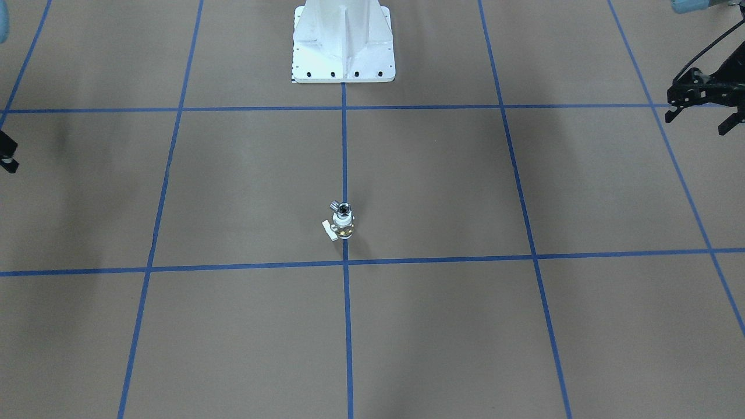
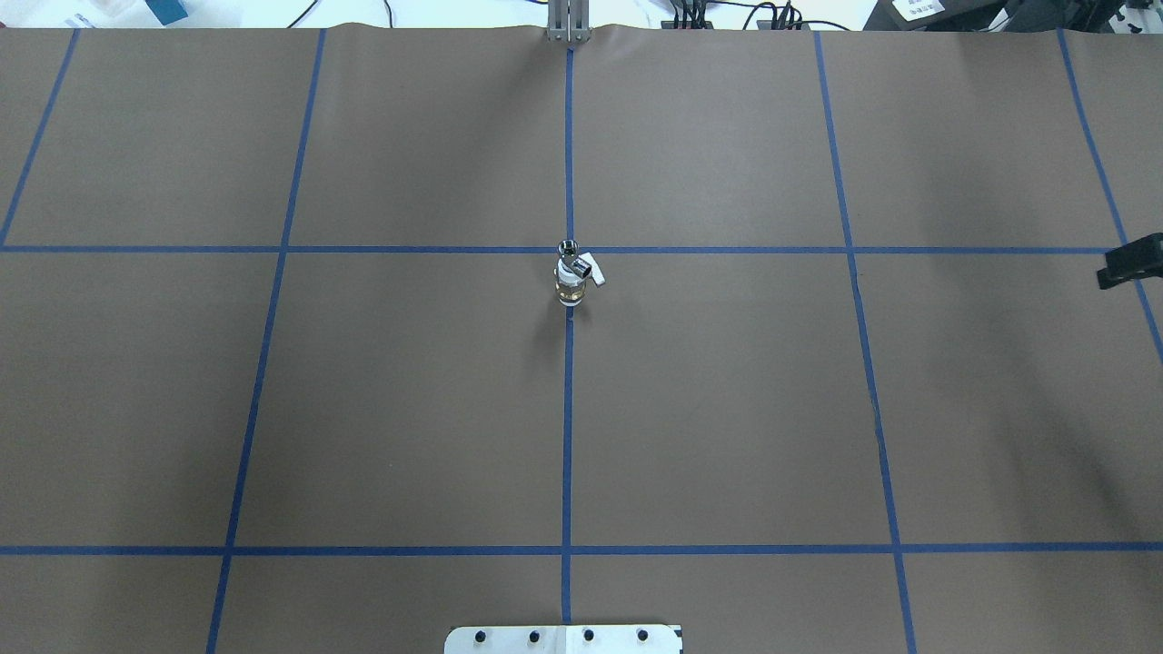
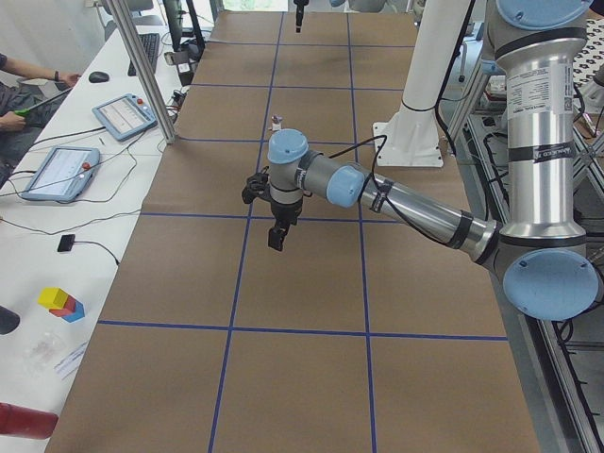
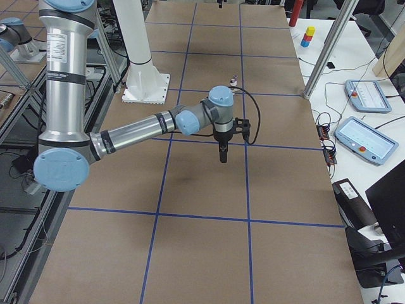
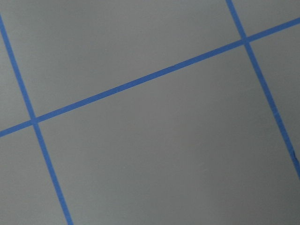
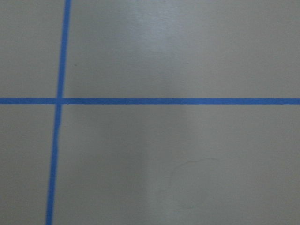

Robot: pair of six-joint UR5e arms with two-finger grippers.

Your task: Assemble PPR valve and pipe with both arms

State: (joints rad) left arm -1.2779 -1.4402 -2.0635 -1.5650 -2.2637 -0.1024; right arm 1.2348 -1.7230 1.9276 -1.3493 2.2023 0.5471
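The PPR valve [image 1: 343, 226] stands upright at the table's middle on the blue centre line, with white ends, a brass middle and a white side handle. The silvery pipe [image 1: 344, 208] with its dark bore sits on the valve's top end. Both also show in the overhead view, the valve [image 2: 571, 283] and the pipe [image 2: 570, 246]. My left gripper [image 1: 698, 119] hangs far out at the table's side, its fingers apart and empty. My right gripper [image 2: 1129, 263] is far from the valve, and it is open.
The white pedestal base [image 1: 343, 58] stands at the robot's side of the table. An aluminium post [image 2: 568, 23] stands at the far edge. Tablets [image 3: 123, 115] and cables lie on the side bench, with coloured blocks [image 3: 59, 302] near them.
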